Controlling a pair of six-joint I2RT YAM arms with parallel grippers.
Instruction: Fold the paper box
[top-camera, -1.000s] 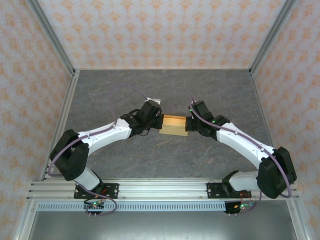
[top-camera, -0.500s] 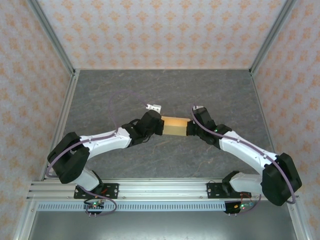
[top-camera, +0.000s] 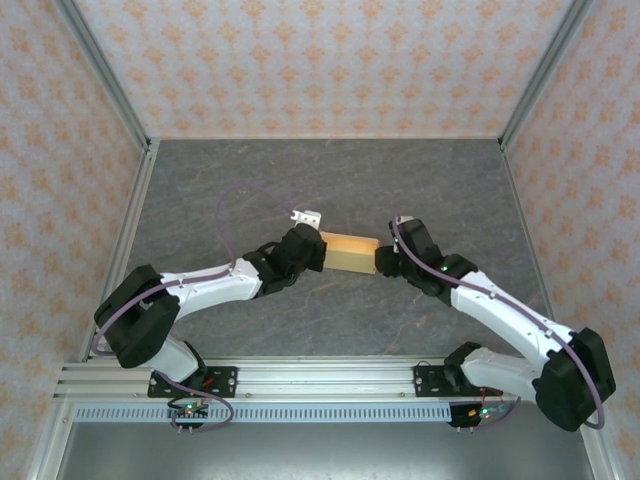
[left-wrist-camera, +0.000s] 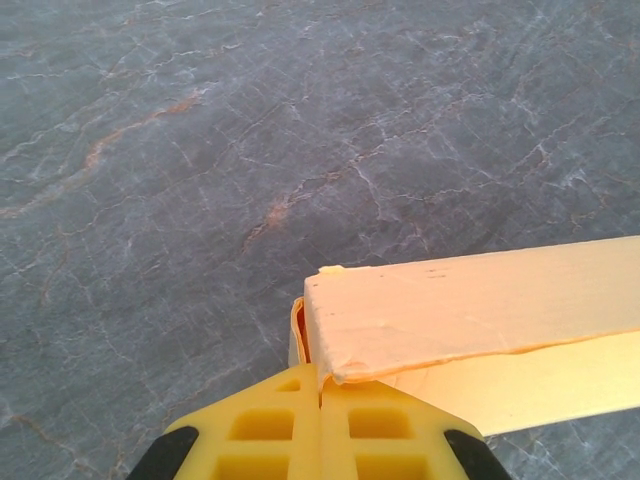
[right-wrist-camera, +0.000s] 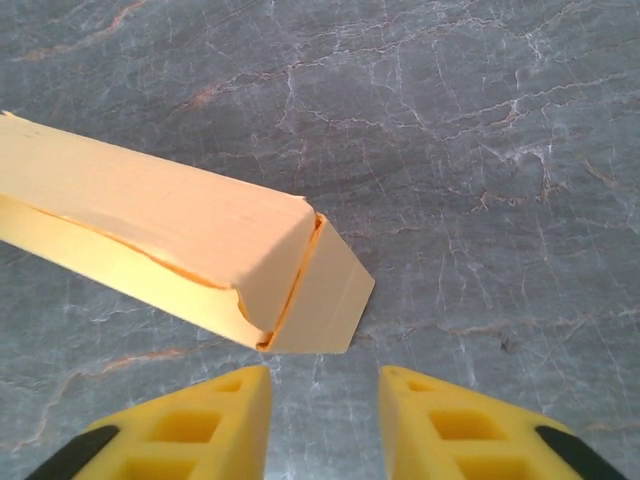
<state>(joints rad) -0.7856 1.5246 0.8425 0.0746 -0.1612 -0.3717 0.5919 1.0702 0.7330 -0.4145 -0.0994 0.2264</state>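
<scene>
Paper box (top-camera: 350, 253) above middle of table (top-camera: 250, 180), folded into long box shape, between grippers. Thin card: light, crushes easily (seam edge looks wavy), so pinch ends, not faces. Left gripper (left-wrist-camera: 320, 388) clamped on left end; right gripper (right-wrist-camera: 325, 385) jaws parted, just clear of right end.

We find the paper box (top-camera: 349, 252) held above the worktop (top-camera: 330, 180), midway between both arms. The left pincer (top-camera: 323, 252) meets its left end, and the right pincer (top-camera: 377, 261) sits just beside its right end, apart.
</scene>
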